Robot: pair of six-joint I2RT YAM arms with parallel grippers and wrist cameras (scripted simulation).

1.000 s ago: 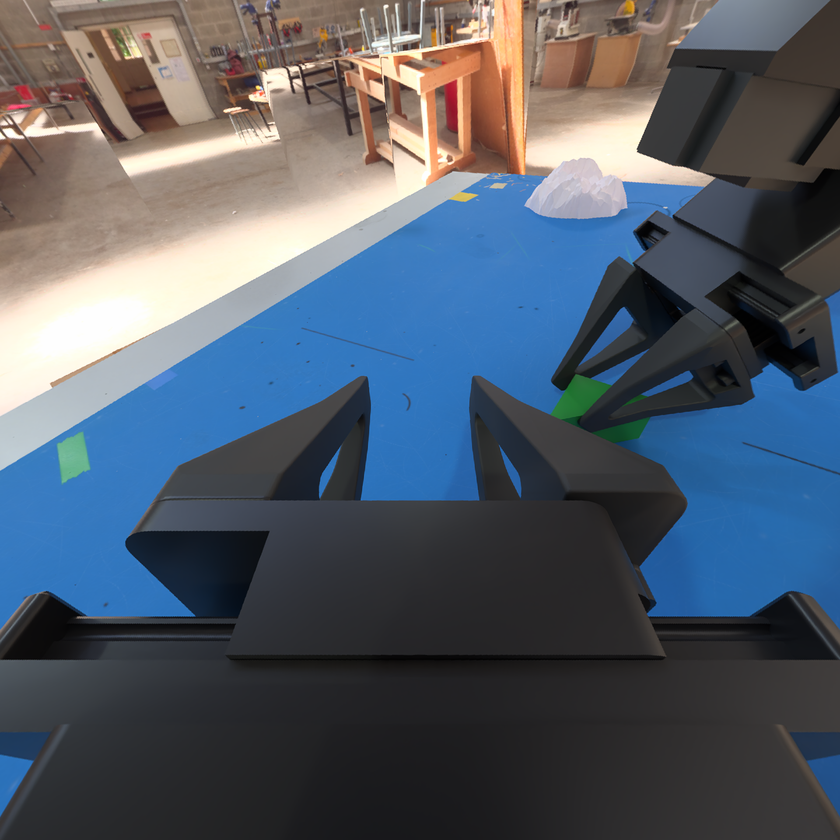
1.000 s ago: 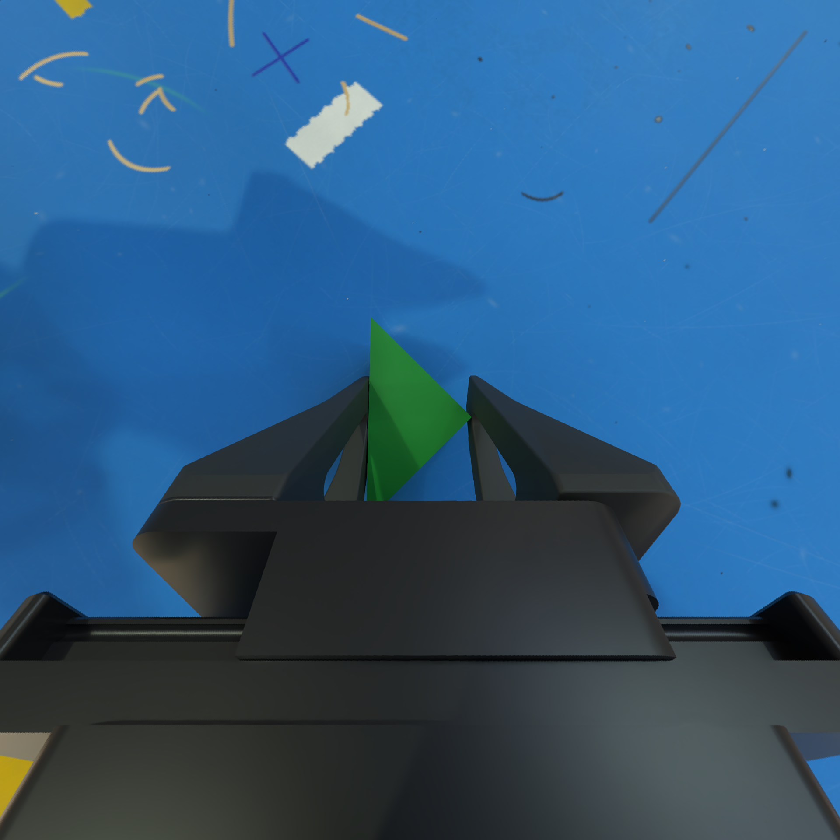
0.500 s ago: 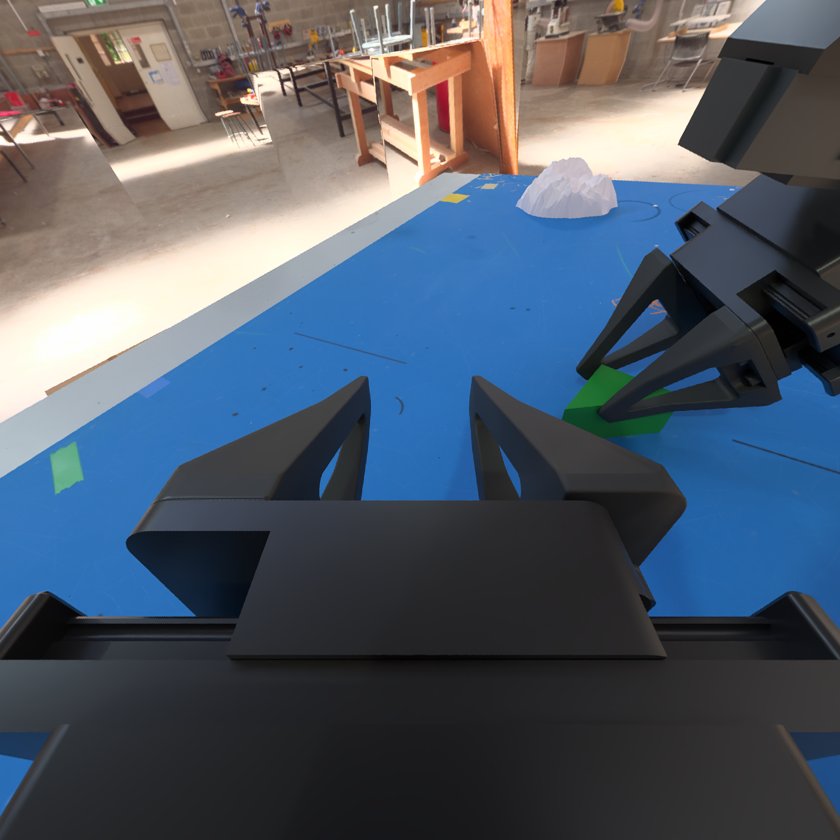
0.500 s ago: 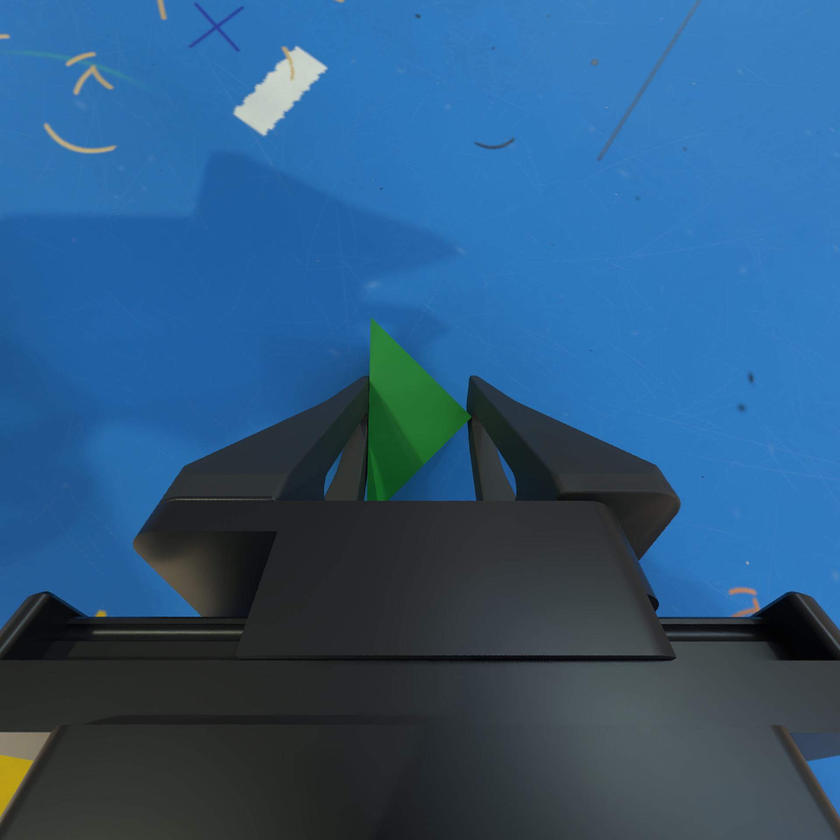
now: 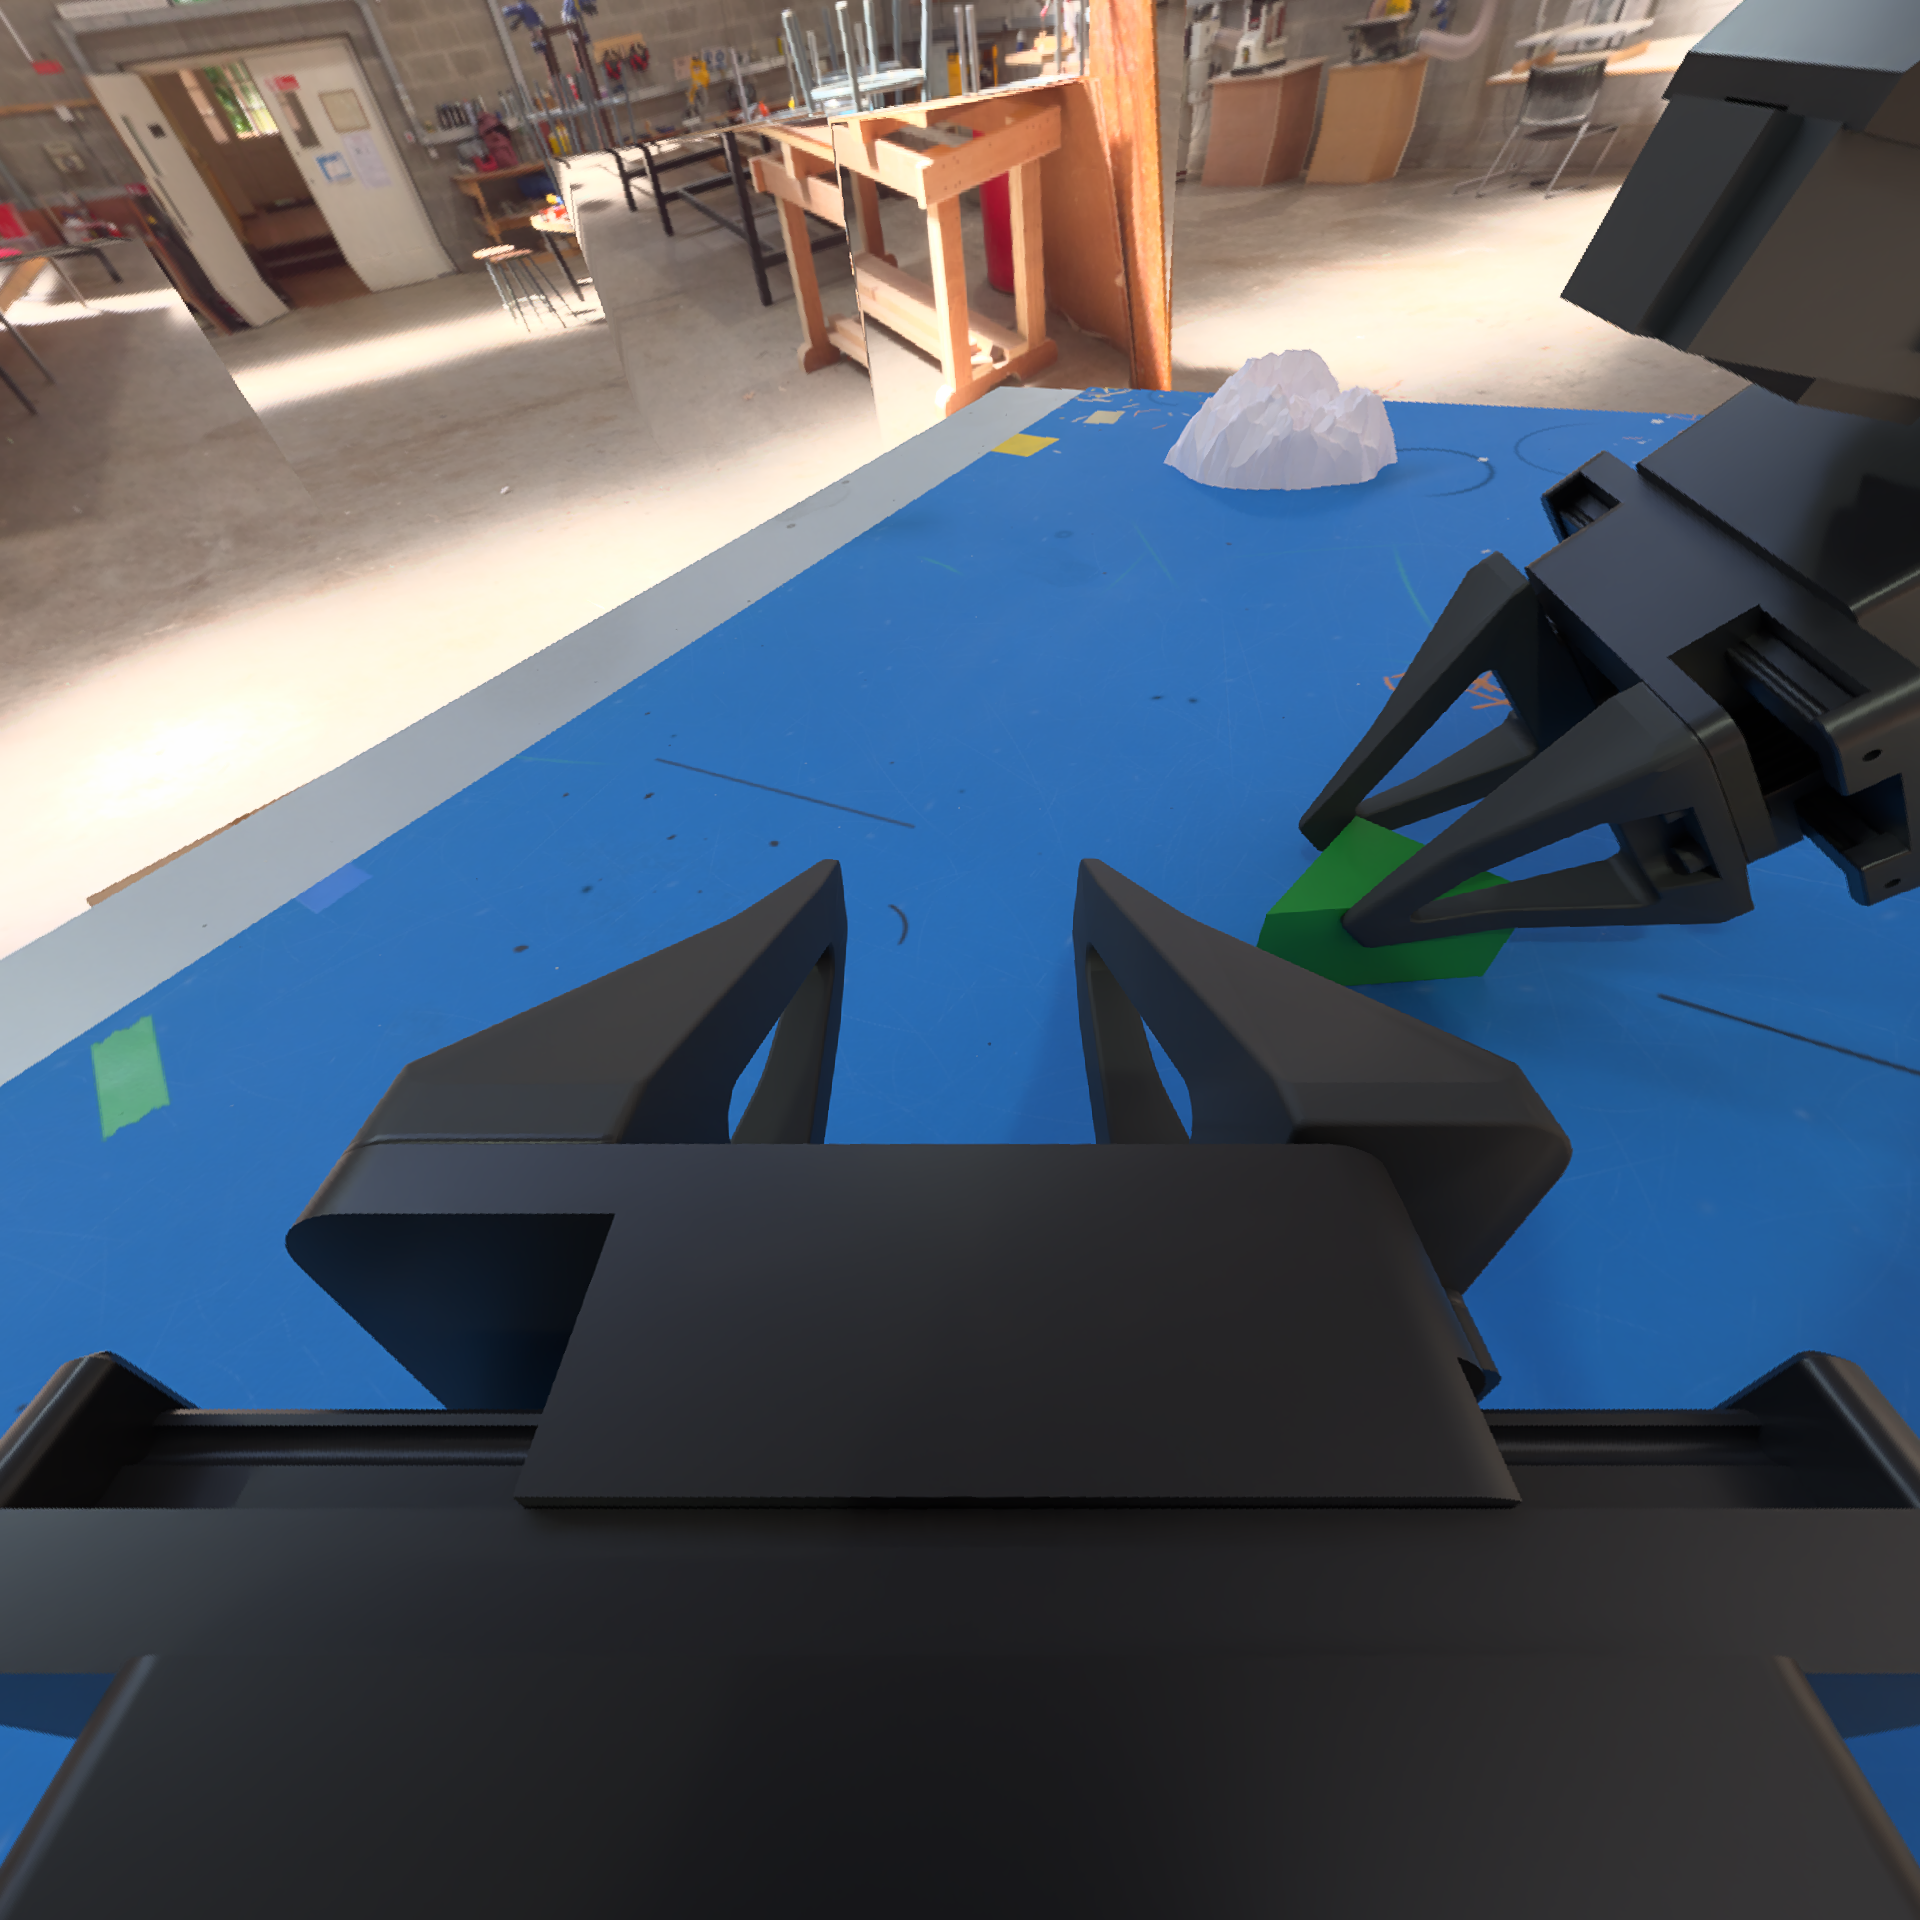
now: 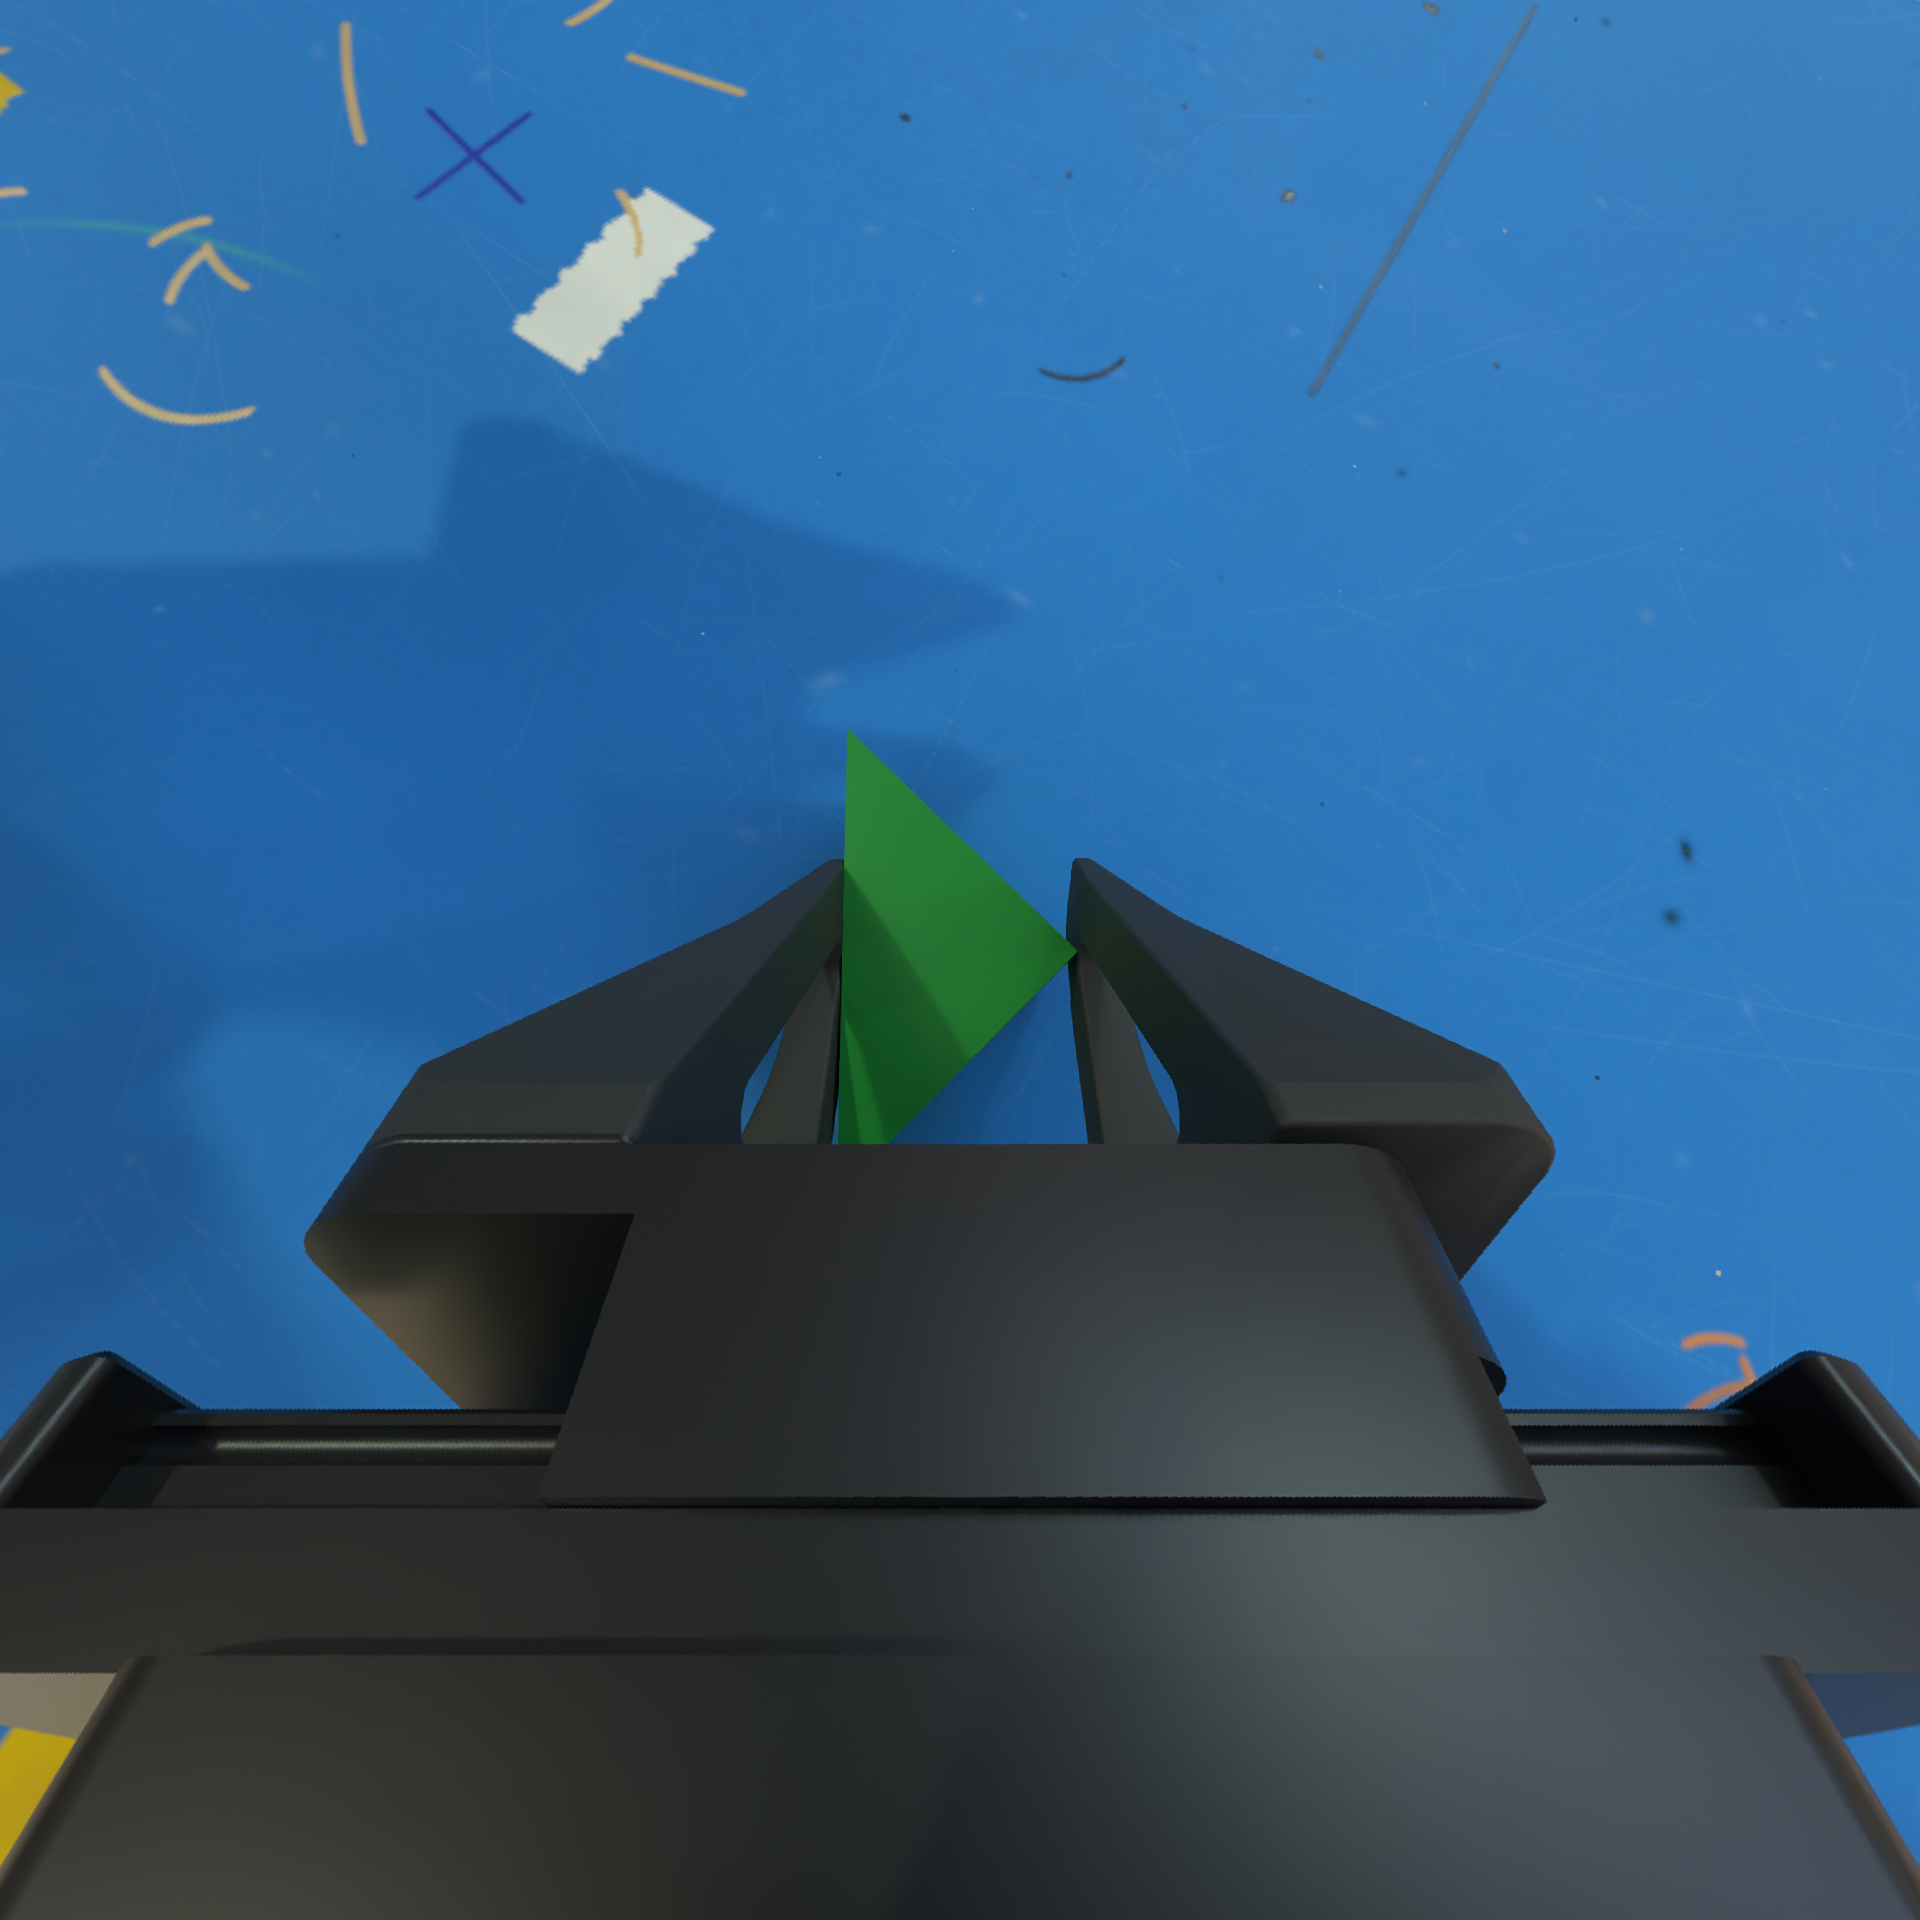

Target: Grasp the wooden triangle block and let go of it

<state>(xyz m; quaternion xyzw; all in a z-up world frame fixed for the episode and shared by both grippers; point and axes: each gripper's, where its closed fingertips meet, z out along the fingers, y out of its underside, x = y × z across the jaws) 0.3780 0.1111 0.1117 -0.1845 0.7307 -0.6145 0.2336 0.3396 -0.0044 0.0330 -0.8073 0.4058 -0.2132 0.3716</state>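
The triangle block (image 6: 935, 935) is green. It sits between the fingers of my right gripper (image 6: 956, 868), which is shut on it: one finger lies flat on its long side and the other presses on its tip. In the left wrist view the block (image 5: 1304, 940) and the right gripper (image 5: 1335, 883) are at the right, low over the blue table (image 5: 1039, 644). I cannot tell whether the block touches the table. My left gripper (image 5: 958, 873) is open and empty, just left of the block.
A white crumpled lump (image 5: 1283, 436) lies at the far end of the table. The table's grey edge (image 5: 520, 717) runs along the left, with workshop floor beyond it. A white tape strip (image 6: 613, 278) and a green tape strip (image 5: 130, 1075) are stuck flat on the table.
The right gripper has kept hold of the block and moved it only a little. The table marks have shifted in the right wrist view.
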